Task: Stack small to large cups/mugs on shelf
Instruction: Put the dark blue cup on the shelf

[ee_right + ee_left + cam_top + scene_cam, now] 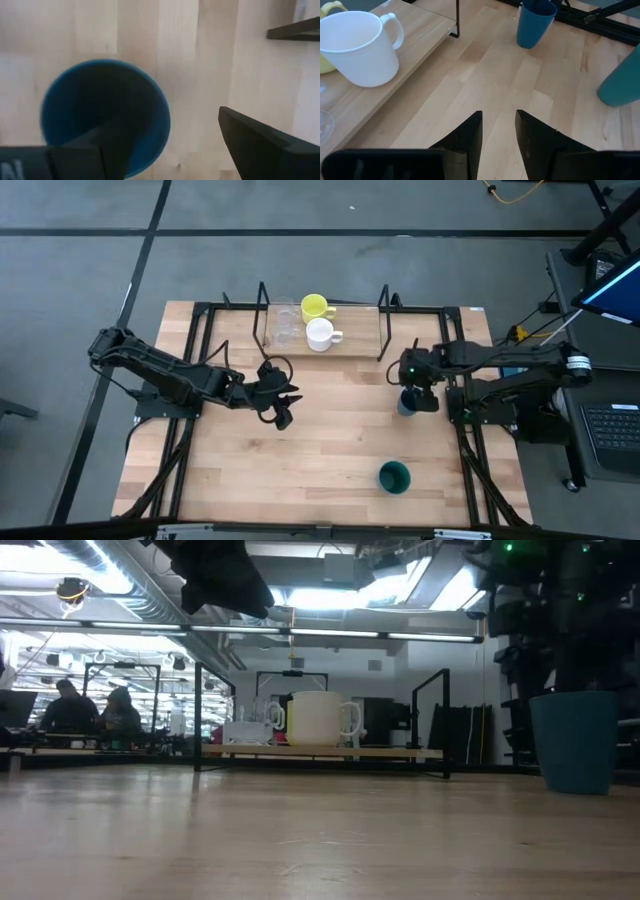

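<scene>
The shelf [352, 340] stands at the table's far side and carries the yellow mug [315, 307], the white mug [320, 335] and two clear glass cups [284, 325]. The dark blue cup [406, 404] stands upright on the table, right of centre. My right gripper [170, 125] is open above it, pointing down: one finger [102, 147] reaches inside the cup and the other [260, 145] stands outside, clear of its wall. The dark green cup [394, 476] stands near the table's near edge. My left gripper [498, 120] is open over bare wood, left of centre.
Black wire frames [262, 315] rise at both ends of the shelf. The shelf board has bare room to the right of the white mug [362, 47]. Black arm mounts run along the table's left and right sides. People sit in the room beyond the table [90, 710].
</scene>
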### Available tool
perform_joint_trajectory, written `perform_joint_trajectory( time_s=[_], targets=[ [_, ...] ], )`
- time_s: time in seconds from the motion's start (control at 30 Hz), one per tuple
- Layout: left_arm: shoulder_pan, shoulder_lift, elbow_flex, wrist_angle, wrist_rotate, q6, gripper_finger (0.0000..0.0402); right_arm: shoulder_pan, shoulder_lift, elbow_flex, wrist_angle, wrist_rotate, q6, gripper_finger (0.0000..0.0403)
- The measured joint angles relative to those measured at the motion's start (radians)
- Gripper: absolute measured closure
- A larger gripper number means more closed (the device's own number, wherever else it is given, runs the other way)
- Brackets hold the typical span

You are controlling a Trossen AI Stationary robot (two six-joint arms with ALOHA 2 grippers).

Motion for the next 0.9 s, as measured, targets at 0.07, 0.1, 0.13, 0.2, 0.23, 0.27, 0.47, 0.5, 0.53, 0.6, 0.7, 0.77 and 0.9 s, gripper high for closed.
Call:
perform_joint_trajectory(
  time_s=[0.07,0.1,0.13,0.2,0.23,0.27,0.47,0.5,0.53,0.6,0.7,0.77,0.9],
  targets=[
    [0.000,0.000,0.000,0.000,0.000,0.000,0.0292,-0.008,0.011,-0.008,0.002,-0.006,-0.003,0.0121],
    [0.000,0.000,0.000,0.000,0.000,0.000,0.0292,-0.011,0.019,-0.008,0.008,-0.006,-0.003,0.0121],
    [0.000,0.000,0.000,0.000,0.000,0.000,0.0292,-0.013,0.028,-0.006,0.008,-0.006,-0.003,0.0121],
    [0.000,0.000,0.000,0.000,0.000,0.000,0.0292,-0.016,0.046,-0.006,0.012,-0.006,-0.007,0.0121],
    [0.000,0.000,0.000,0.001,0.000,0.000,0.0292,-0.016,0.054,-0.006,0.019,-0.006,-0.008,0.0121],
    [0.000,0.000,0.000,0.002,0.000,0.000,0.0292,-0.016,0.062,-0.006,0.028,-0.006,-0.009,0.0123],
    [0.000,0.000,0.000,0.003,-0.001,0.000,0.0292,-0.016,0.106,-0.005,0.029,-0.006,-0.010,0.0172],
    [0.000,0.000,0.000,0.003,-0.001,0.000,0.0292,-0.016,0.110,-0.005,0.030,-0.006,-0.010,0.0184],
    [0.000,0.000,0.000,0.003,-0.001,0.000,0.0292,-0.016,0.112,-0.005,0.030,-0.006,-0.010,0.0196],
    [0.000,0.000,0.000,0.003,-0.001,0.000,0.0292,-0.016,0.113,-0.005,0.031,-0.006,-0.010,0.0222],
    [0.000,0.000,0.000,0.003,-0.001,0.000,0.0292,-0.016,0.113,-0.001,0.030,-0.006,-0.010,0.0263],
    [0.000,0.000,0.000,0.003,-0.001,0.000,0.0292,-0.016,0.113,0.006,0.031,-0.007,-0.012,0.0294],
    [0.000,0.000,0.000,0.003,-0.001,0.007,0.0292,-0.016,0.113,0.028,0.030,-0.006,-0.035,0.0372]
  ],
)
